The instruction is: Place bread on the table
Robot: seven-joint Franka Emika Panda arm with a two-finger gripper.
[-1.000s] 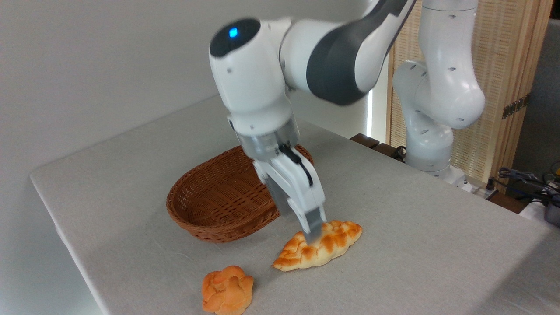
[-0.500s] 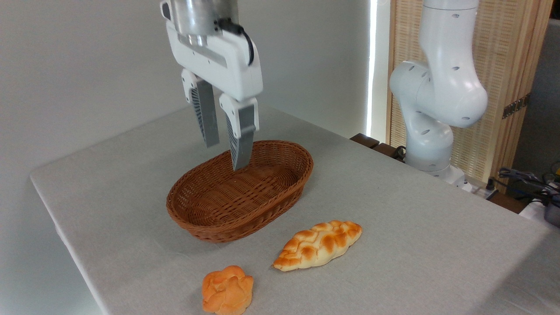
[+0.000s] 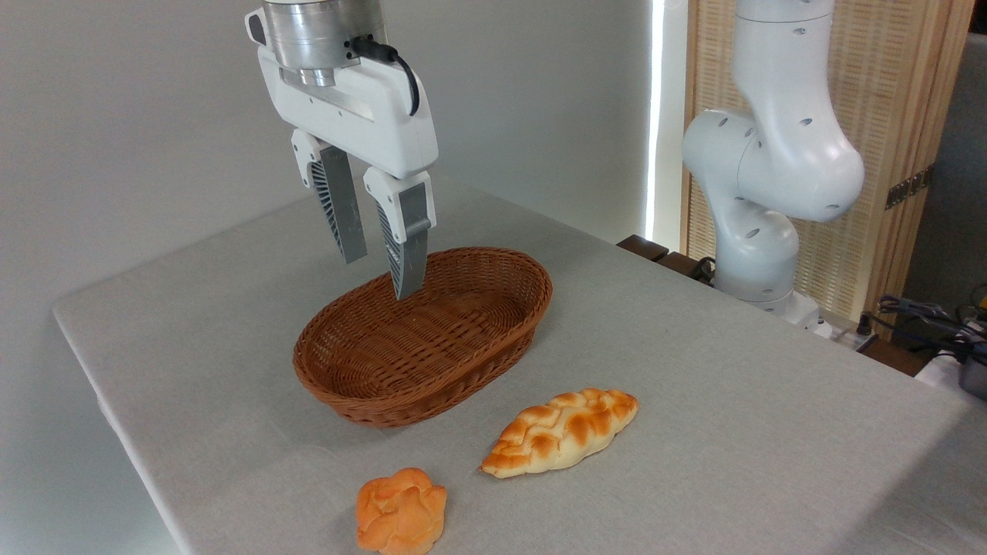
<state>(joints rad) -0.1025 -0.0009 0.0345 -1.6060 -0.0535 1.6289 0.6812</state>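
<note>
The long braided loaf of bread (image 3: pixel 561 432), golden-tan with browned patches and pointed ends, lies flat on the large table covered in light grey cloth (image 3: pixel 732 370), just in front of and to the right of the brown oval wicker basket (image 3: pixel 422 333) and clear of its rim. Nothing touches the loaf. The basket itself holds nothing that can be seen. A small round orange knotted bun (image 3: pixel 401 512) sits on the cloth near the table's front edge, a little apart from the loaf's left tip.

The white two-finger gripper (image 3: pixel 378 270) hangs well above the basket's far left rim, its grey fingers (image 3: pixel 406 250) spread apart with empty space between them (no bread, nothing at all in its grasp).

Judging from how things lie, the task looks essentially complete: the bread rests on the table, released, and the gripper is far from it. Nothing appears to be left except, perhaps, for the arm to move aside.
</note>
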